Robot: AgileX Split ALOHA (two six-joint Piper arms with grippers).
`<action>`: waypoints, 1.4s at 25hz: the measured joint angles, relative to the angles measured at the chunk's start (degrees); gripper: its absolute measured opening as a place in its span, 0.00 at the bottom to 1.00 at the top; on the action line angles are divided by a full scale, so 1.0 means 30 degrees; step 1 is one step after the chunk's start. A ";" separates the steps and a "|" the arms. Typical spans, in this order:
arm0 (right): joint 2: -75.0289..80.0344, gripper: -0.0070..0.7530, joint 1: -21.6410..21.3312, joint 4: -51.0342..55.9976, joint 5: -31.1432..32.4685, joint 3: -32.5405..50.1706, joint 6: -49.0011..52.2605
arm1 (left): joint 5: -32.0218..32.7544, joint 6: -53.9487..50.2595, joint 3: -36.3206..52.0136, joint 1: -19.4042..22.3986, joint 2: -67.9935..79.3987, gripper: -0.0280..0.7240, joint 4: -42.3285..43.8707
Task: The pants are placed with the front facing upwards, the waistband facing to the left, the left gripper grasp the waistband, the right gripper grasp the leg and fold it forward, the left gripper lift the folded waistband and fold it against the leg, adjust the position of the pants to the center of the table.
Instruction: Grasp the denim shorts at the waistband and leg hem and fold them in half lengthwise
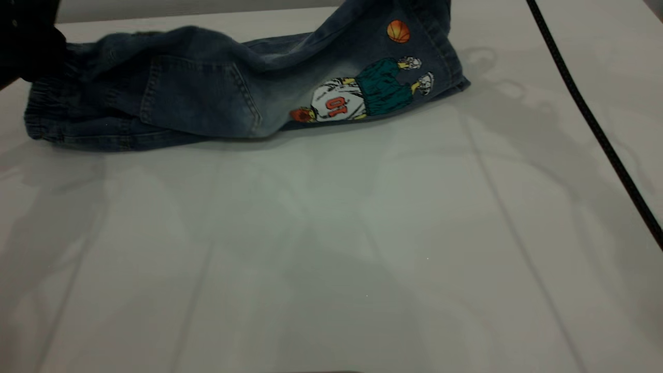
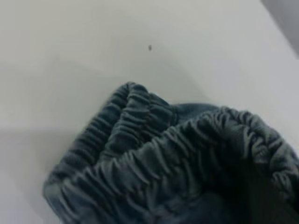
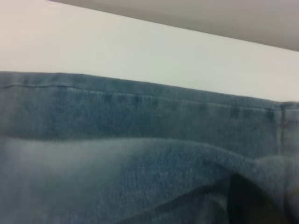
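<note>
The blue denim pants (image 1: pixel 207 93) lie across the far side of the white table (image 1: pixel 331 233), back pocket showing. The gathered waistband (image 1: pixel 46 114) is at the left. My left gripper (image 1: pixel 31 46) is a dark shape right at its upper edge, shut on the waistband (image 2: pixel 154 154), whose ruffled elastic fills the left wrist view. The leg (image 1: pixel 373 77) with the basketball player print rises off the table to the picture's top edge. My right gripper is out of the exterior view. In the right wrist view it shows only as a dark shape (image 3: pixel 252 200) under the hemmed leg (image 3: pixel 140 121) it holds.
A black cable (image 1: pixel 595 129) runs diagonally over the right side of the table. The table's far edge lies just behind the pants. Bare white tabletop stretches in front of them.
</note>
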 joint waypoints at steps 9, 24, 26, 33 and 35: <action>0.0161 0.05 0.0000 0.0087 -0.0039 -0.0544 -0.0235 | -0.1248 -0.1771 -0.0323 0.0000 0.0534 0.12 -0.1110; 0.0214 0.22 0.0019 0.0615 -0.1081 -0.0559 -0.0821 | -0.1811 -0.6090 -0.1728 0.0000 0.2930 0.33 0.2209; 0.0214 0.34 0.0019 0.0788 -0.1026 -0.0559 -0.0821 | -0.1953 -0.6807 -0.1728 0.0075 0.2930 0.43 0.3210; 0.0196 0.70 0.0019 0.0940 -0.0315 -0.0581 -0.0895 | -0.3872 -0.7547 -0.1728 0.0174 0.2930 0.77 0.6180; 0.0106 0.74 0.0019 0.0940 0.0242 -0.0581 -0.0895 | -0.4748 -0.7565 -0.1728 0.0174 0.2899 0.80 0.7924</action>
